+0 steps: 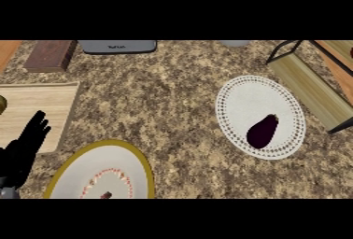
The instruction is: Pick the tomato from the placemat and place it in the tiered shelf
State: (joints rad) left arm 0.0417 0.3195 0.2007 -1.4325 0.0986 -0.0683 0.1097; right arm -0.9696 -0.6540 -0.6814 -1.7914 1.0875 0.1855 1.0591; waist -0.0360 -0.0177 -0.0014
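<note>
Eggplant [263,131], dark purple, not a tomato, lies on the white oval placemat [238,100] toward the counter's [172,93] right edge, long axis slanting, stem end up-right toward the wooden tiered shelf [310,88]. Near the front edge sits a yellow-rimmed plate [76,161]. The left hand [24,147] rests at the left edge, fingers straight, holding nothing.

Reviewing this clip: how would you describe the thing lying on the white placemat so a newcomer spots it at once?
Start at the wooden tiered shelf on the counter's right side. Just left of it lies an oval white placemat with a lacy edge. On its lower half rests a dark purple, elongated object resembling an eggplant, not a tomato; nothing else is on the mat.
</note>
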